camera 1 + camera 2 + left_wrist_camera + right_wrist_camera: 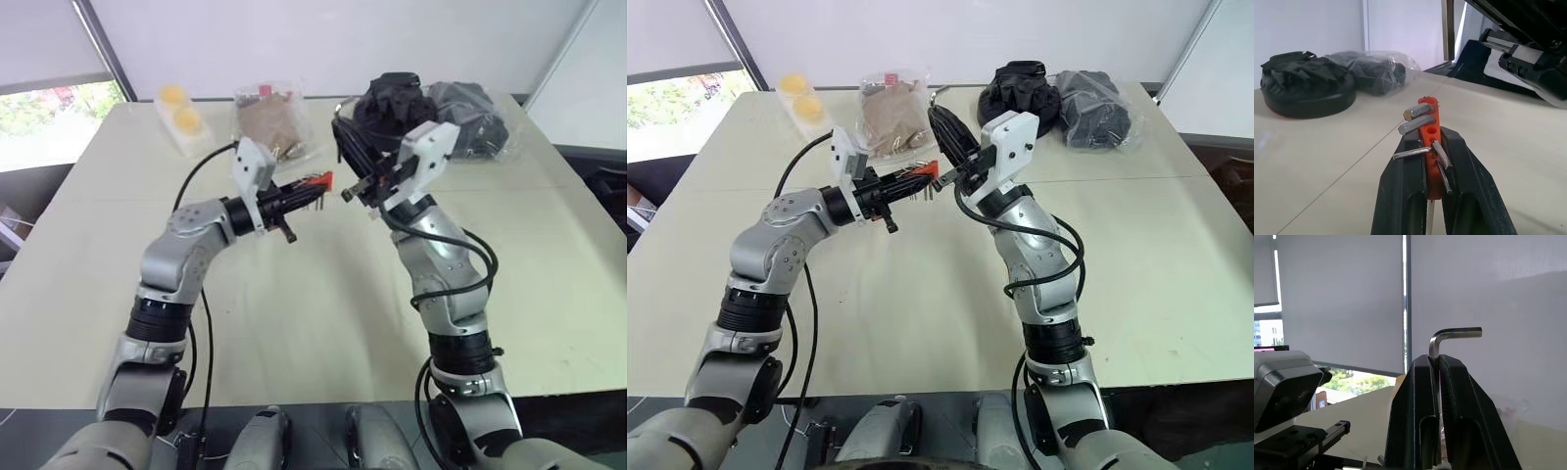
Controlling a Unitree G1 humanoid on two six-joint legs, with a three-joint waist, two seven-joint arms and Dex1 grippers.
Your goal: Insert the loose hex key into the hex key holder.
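Loose hex key: clamped between the right fingers, long leg running down between them, the short bent end standing clear above the tips and turned sideways.
Hex key holder: red-orange block pinched between the left fingers, held up in the air over the worktop; several short grey keys stick out of it at different angles.
Right gripper: fingers closed on the loose hex key, raised above the worktop, tips pointing up and toward the far edge, slanting left.
Left gripper: fingers closed on the hex key holder, pointing across toward the right gripper.
Key and holder: near each other in mid-air, a small gap between them, not touching.
Worktop: pale, bare under both arms.
Far edge: black bundle, grey bundle in clear wrap, brown item in a clear bag, pack of yellow round pieces.
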